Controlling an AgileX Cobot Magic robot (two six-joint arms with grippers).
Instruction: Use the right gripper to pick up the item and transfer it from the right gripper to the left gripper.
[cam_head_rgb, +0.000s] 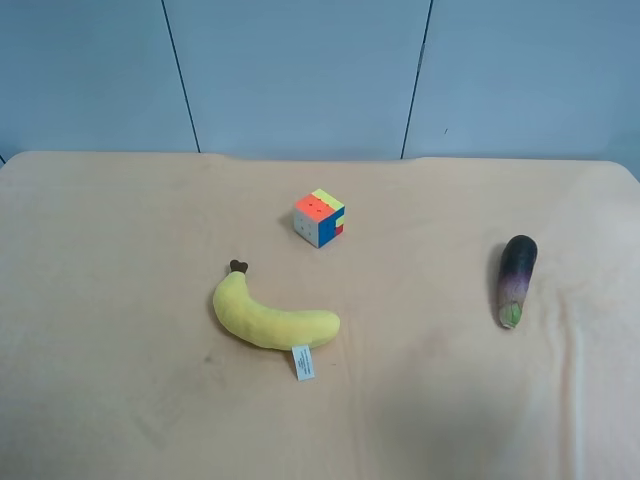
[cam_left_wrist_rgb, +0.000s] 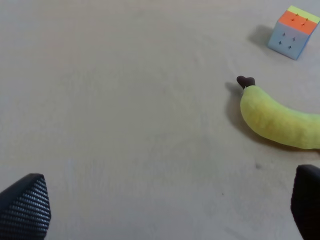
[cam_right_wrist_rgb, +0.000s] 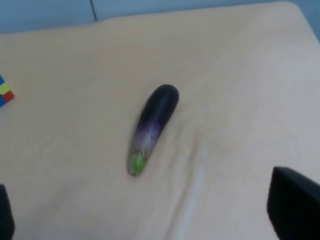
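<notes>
Eggplant (cam_head_rgb: 517, 281) lies flat on the table (cam_head_rgb: 120, 300), alone toward the edge at the exterior high view's right, its green stem end pointing at the near edge, with bare tan cloth on every side and a soft crease just beside it. Over it the right pincer (cam_right_wrist_rgb: 150, 212) hangs with jaws spread wide and nothing between them. The left pincer (cam_left_wrist_rgb: 167, 202), just as wide and empty, hovers over open cloth near the plush banana (cam_left_wrist_rgb: 277, 120), with the puzzle cube (cam_left_wrist_rgb: 293, 31) farther off toward the table's back edge.

high camera overlooks table (cam_head_rgb: 120, 400); nearer wrist cameras apparently share the cube (cam_left_wrist_rgb: 293, 31).
</notes>
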